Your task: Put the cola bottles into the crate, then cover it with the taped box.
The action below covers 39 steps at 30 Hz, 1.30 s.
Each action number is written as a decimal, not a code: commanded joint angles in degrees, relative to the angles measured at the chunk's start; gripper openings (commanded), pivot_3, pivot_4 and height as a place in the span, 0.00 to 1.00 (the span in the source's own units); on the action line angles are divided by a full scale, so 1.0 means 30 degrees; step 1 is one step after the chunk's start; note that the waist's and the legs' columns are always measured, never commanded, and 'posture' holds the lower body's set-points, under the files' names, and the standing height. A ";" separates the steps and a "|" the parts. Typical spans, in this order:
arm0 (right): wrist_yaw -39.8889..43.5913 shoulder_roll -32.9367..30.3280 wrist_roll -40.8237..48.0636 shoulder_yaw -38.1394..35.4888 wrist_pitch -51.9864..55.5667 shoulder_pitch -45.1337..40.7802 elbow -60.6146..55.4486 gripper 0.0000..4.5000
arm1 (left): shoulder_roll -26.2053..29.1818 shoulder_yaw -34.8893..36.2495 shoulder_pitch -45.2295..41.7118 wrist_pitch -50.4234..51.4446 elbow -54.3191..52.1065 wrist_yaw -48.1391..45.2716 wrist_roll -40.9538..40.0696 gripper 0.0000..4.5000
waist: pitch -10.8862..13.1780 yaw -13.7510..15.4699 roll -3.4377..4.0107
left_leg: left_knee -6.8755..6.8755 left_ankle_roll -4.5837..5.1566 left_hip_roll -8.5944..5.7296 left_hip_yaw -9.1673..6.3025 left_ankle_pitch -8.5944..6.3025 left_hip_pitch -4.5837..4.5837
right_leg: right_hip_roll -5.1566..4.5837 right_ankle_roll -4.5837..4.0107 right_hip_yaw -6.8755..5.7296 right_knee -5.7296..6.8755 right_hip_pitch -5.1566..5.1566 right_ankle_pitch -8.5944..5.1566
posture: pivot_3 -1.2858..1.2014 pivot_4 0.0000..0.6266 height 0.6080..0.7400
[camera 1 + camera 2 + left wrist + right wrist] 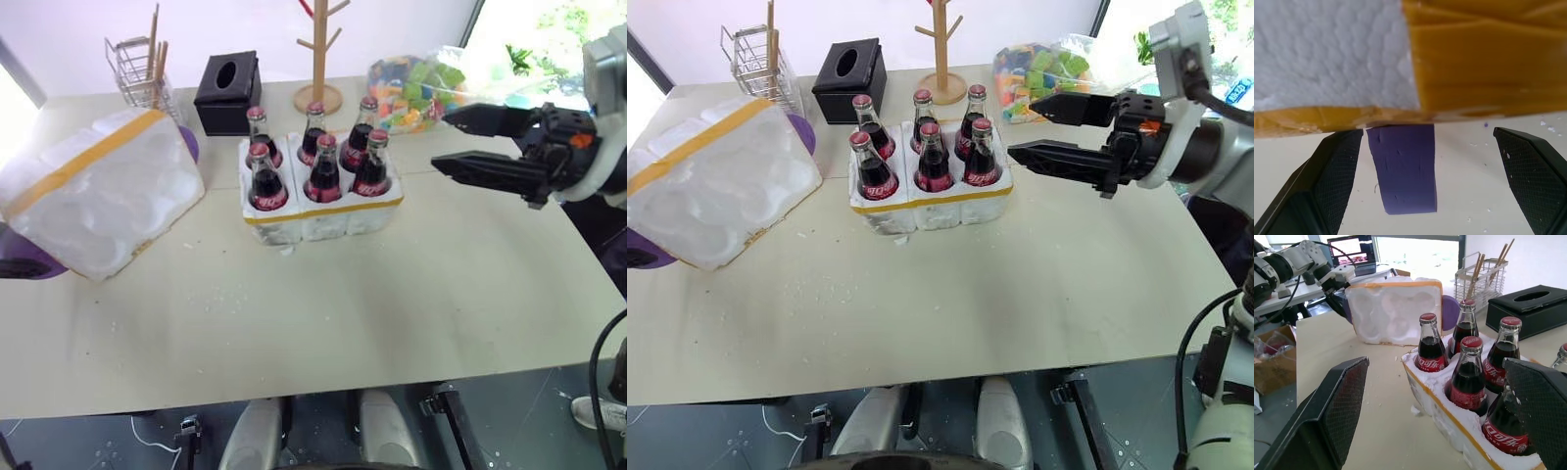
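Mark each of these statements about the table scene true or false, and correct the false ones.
1. All six cola bottles stand in the crate. True.
2. The taped box already covers the crate. False: it lies tilted on the table beside the crate.
3. The right gripper holds a bottle. False: it is open and empty, near the crate.
4. The left gripper is open beside the taped box's edge. True.
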 commanded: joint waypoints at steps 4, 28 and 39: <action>-0.0661 -0.0853 0.1144 -0.1226 0.0208 0.0647 -0.1480 1.00 | -0.0535 -0.0286 -0.1488 -0.0561 0.1037 0.0027 0.0802 0.70 | 0.0006 0.0038 -0.0018 | 0.0162 0.0015 -0.0001 -0.0043 -0.0011 -0.0073 | 0.0000 0.0004 -0.0029 0.0079 -0.0009 -0.0003 | 0.52 0.24 1.00; -0.2663 -0.0715 0.1645 -0.2003 -0.0583 0.3778 -0.2353 1.00 | -0.5405 0.3127 -0.1497 -0.5905 -1.2166 1.1904 -0.1446 0.13 | -0.0006 0.0082 -0.0069 | 0.0234 0.0010 -0.0029 -0.0153 -0.0009 -0.0114 | -0.0028 0.0012 -0.0038 0.0133 -0.0021 0.0008 | 0.52 0.24 1.00; -0.4569 -0.0379 0.2977 -0.3283 -0.0536 0.5592 -0.3415 1.00 | -0.6793 0.0246 0.0692 -0.3356 -1.9436 1.7391 0.5785 0.13 | -0.0008 0.0058 -0.0070 | 0.0232 0.0015 -0.0028 -0.0134 -0.0006 -0.0091 | -0.0012 0.0018 -0.0021 0.0153 -0.0012 0.0012 | 0.52 0.24 1.00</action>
